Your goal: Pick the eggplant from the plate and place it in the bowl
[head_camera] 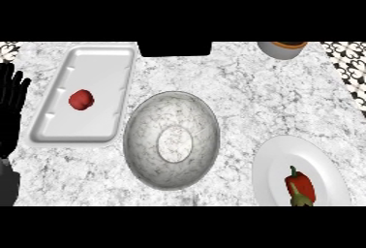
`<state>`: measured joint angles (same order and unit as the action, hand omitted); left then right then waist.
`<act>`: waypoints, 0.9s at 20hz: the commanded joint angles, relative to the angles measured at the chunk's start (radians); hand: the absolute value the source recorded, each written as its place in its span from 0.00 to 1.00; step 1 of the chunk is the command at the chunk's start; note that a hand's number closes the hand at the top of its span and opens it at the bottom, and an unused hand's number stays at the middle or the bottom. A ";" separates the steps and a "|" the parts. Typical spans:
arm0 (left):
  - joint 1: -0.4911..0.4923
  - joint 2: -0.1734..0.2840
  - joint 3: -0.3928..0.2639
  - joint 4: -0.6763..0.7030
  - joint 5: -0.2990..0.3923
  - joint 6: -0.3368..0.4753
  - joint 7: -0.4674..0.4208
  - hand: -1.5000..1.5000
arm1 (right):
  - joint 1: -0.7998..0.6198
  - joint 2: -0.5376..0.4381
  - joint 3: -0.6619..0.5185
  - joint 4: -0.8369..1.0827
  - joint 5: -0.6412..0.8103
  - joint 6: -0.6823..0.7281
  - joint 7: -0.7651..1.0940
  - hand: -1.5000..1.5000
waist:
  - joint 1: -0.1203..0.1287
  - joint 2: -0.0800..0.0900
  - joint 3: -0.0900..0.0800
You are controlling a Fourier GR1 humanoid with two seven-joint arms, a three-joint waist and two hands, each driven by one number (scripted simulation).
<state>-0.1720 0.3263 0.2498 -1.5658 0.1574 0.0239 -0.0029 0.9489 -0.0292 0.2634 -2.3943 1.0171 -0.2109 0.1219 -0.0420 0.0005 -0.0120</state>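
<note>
A white round plate point(286, 160) lies at the lower right of the counter. On it rests a red vegetable with a green stem point(300, 186), shaped like a pepper, near the plate's lower part. A large marbled grey bowl point(172, 140) stands in the middle, with nothing inside. My left hand point(10, 106) is at the far left edge, fingers straight and up, open and resting, far from plate and bowl. My right hand does not show.
A white rectangular tray point(100, 63) lies at the upper left, holding a small red round item point(82, 99). A grey pot with an orange rim point(282, 48) stands at the top right. A dark opening point(175, 48) sits at the top centre.
</note>
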 commanded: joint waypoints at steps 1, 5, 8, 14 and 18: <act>-0.012 0.001 -0.002 0.019 -0.003 -0.008 -0.020 0.50 | 0.055 0.028 0.155 -0.295 0.091 0.083 0.107 1.00 | 0.021 0.007 -0.001; -0.023 -0.014 -0.030 0.003 -0.007 -0.012 -0.013 0.50 | -0.031 0.029 0.247 -0.224 0.188 0.078 0.202 1.00 | 0.056 0.015 -0.002; -0.065 -0.030 -0.054 0.007 -0.026 0.011 0.006 0.50 | -0.103 0.029 0.278 -0.195 0.225 0.127 0.286 1.00 | 0.062 0.020 -0.001; -0.085 -0.025 -0.054 0.025 -0.018 -0.004 0.003 0.50 | -0.328 0.029 0.364 -0.081 0.266 0.183 0.500 1.00 | 0.092 0.026 -0.002; -0.105 -0.019 -0.045 0.038 0.009 -0.023 0.024 0.50 | -0.524 0.029 0.458 0.028 0.332 0.226 0.721 1.00 | 0.090 0.017 0.003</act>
<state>-0.2631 0.3071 0.2015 -1.5393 0.1472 0.0166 0.0136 0.5591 0.0001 0.6417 -2.3532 1.2309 -0.0492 0.6626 0.0412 0.0195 -0.0111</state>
